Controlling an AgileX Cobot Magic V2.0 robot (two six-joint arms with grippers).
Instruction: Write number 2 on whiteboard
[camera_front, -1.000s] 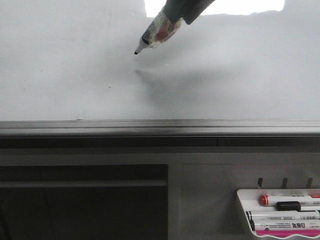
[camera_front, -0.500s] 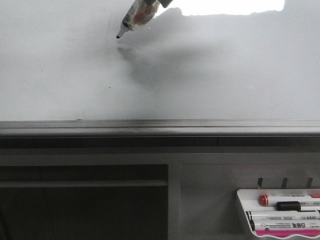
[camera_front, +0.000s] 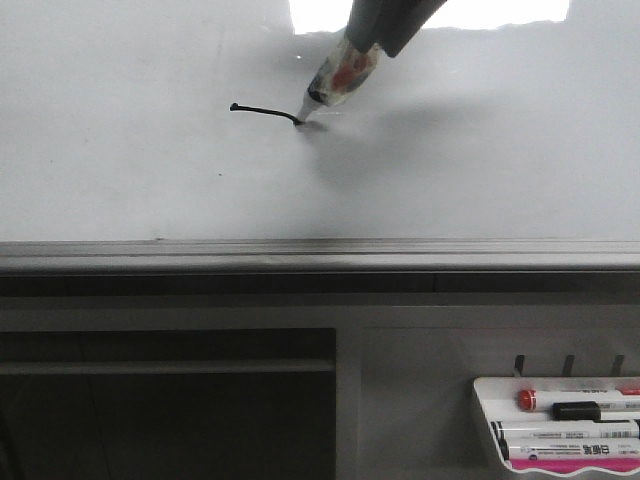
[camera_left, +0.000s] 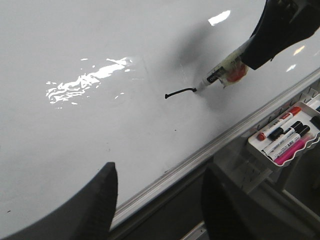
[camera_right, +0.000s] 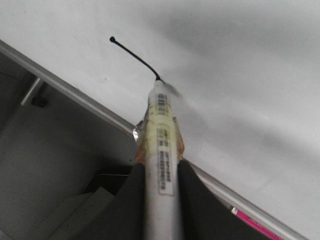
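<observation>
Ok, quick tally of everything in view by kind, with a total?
Whiteboard: 1
Black stroke: 1
Tools: 2, left tool open and empty, right tool shut on the held marker
Held marker: 1
Tray: 1
Tray markers: at least 4, overlapping
Total: at least 10

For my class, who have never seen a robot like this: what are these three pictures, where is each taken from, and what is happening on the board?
This is a two-armed robot. One picture looks forward at the whiteboard; the other two come from cameras on each wrist. The right gripper is shut on a marker, its tip touching the board at the end of a short black stroke, the start of the number 2. The left gripper is open and holds nothing. Below the board's rail, a small white tray holds spare markers.
</observation>
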